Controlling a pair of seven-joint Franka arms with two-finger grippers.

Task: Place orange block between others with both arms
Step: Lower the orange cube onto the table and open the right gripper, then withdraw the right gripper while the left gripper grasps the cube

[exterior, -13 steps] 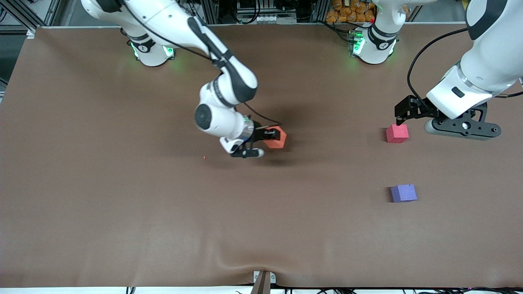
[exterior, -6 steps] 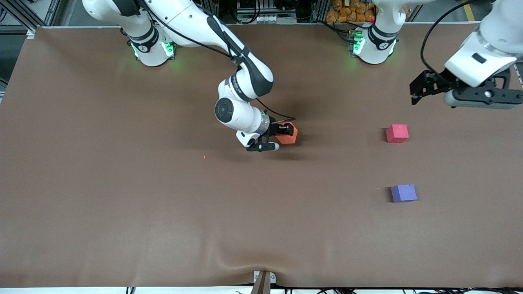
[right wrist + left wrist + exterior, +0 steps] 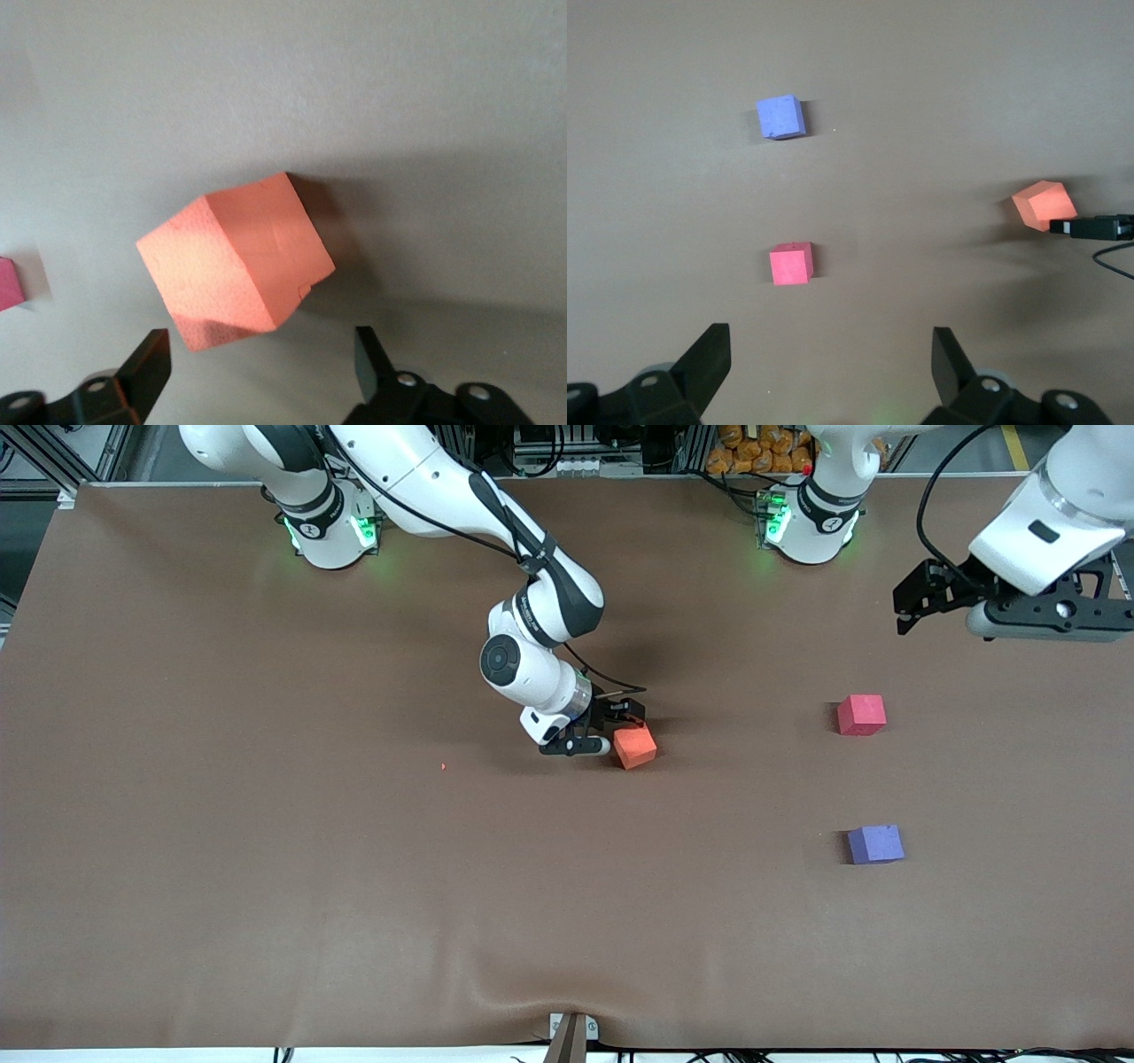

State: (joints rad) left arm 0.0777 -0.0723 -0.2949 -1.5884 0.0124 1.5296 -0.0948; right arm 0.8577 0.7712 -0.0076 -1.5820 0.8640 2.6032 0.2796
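Note:
The orange block lies loose on the brown table, turned cornerwise, near the table's middle. My right gripper hovers just beside it, open, with the block clear of both fingers. The red-pink cube and the purple-blue cube sit apart toward the left arm's end, the purple-blue one nearer the front camera. My left gripper hangs open and empty, high over the table by that end. The left wrist view also catches the orange block.
The brown mat covers the whole table. A tiny red speck lies on it toward the right arm's end. The two arm bases stand along the edge farthest from the front camera.
My right gripper carried the orange block toward the left arm's end, then opened and let it go; the block now lies slightly nearer the camera. My left gripper rose away from the red-pink cube.

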